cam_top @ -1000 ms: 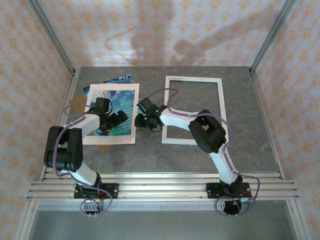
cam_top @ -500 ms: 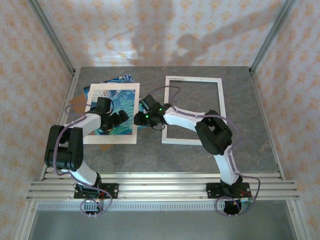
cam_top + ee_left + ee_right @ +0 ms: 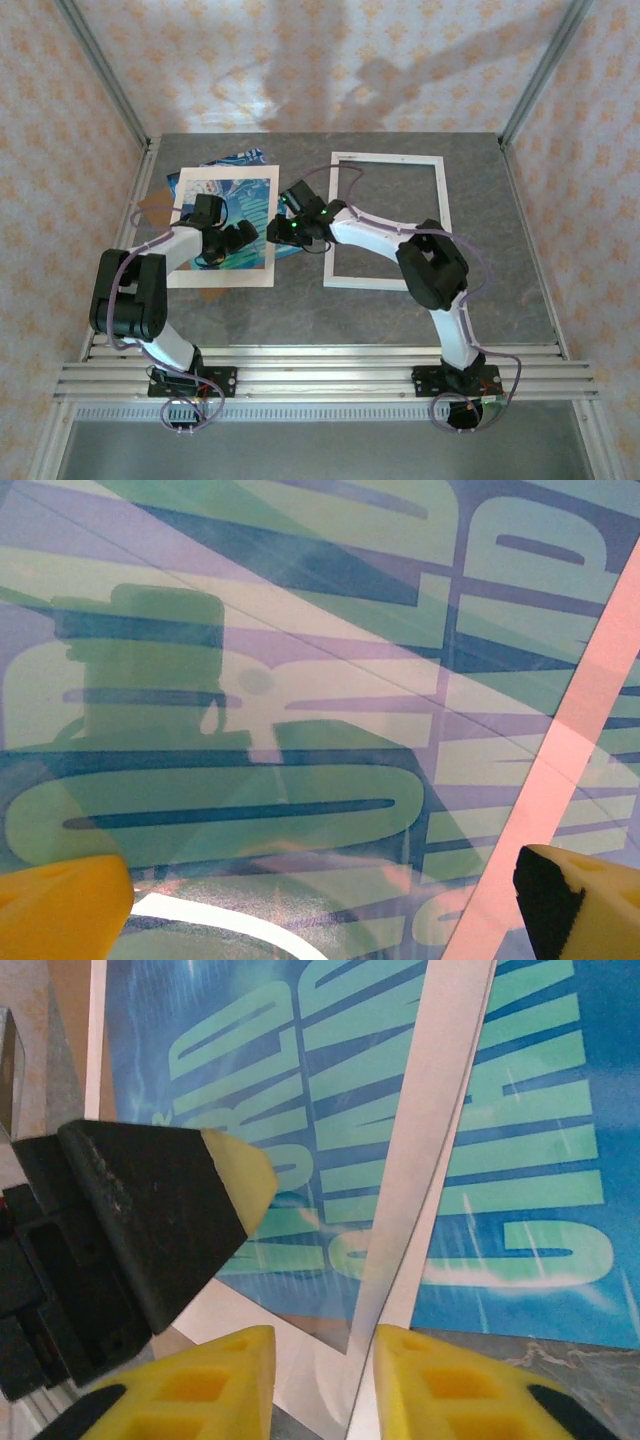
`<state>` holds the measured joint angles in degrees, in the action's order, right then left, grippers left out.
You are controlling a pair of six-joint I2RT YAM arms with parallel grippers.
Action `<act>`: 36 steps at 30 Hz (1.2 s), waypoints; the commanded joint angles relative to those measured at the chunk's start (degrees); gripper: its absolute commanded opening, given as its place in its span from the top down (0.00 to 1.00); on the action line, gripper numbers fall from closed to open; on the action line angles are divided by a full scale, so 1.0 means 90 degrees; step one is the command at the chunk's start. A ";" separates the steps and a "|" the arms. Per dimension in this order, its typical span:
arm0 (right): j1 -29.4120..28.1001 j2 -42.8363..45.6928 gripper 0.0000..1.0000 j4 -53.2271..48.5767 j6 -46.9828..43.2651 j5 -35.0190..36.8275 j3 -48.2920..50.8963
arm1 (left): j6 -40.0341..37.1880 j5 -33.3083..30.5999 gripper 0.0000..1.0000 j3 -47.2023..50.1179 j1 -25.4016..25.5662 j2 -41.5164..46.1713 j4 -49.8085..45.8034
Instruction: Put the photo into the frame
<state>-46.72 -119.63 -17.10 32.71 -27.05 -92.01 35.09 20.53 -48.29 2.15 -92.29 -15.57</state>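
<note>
At the table's (image 3: 500, 270) left edge, a plain brown backing board (image 3: 150, 210) shows from under a cream mat (image 3: 225, 278) with a cut-out window. The left claw (image 3: 235, 238) hangs over that window with its 2 yellow pads (image 3: 60, 905) spread wide apart and holding nothing.

The photo (image 3: 240, 160) lies on the left half of the table, under the mat. Its blue-teal print fills the window and also sticks out past the mat's far edge and its right edge. It is outside the frame. The left wrist view is too close to read all the pale green-white block letters, since only a few whole ones fit in. In the right wrist view the lettering runs diagonally in rows. One row seems to end in "RLD", and the rest cannot be read for certain. No brand mark is legible.

The right claw (image 3: 325, 1360) is at the mat's right border, which lies in the narrow gap between its 2 pads (image 3: 200, 1380). They do not pinch the mat yet.

The white picture frame (image 3: 385, 157) lies flat on the right half of the table, with bare table showing inside it. The right arm crosses its left side and near right corner.
</note>
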 commanded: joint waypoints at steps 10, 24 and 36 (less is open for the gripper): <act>0.0092 -0.0214 1.00 -0.0300 0.0518 -0.0086 -0.0114 | 0.0037 0.0197 0.00 0.0087 0.0093 -0.0131 -0.0356; 0.1124 0.2354 1.00 -0.0951 -0.0398 0.0562 0.2256 | -0.0359 -0.0233 0.00 -0.1378 0.1081 0.0026 -0.1389; 0.1200 0.3375 0.66 -0.0861 -0.0364 0.1086 0.3777 | -0.0076 0.0069 0.00 -0.1482 0.1489 -0.1275 -0.0738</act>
<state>-35.83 -91.59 -23.68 31.46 -21.54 -58.76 34.54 20.58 -60.84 15.18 -101.45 -22.87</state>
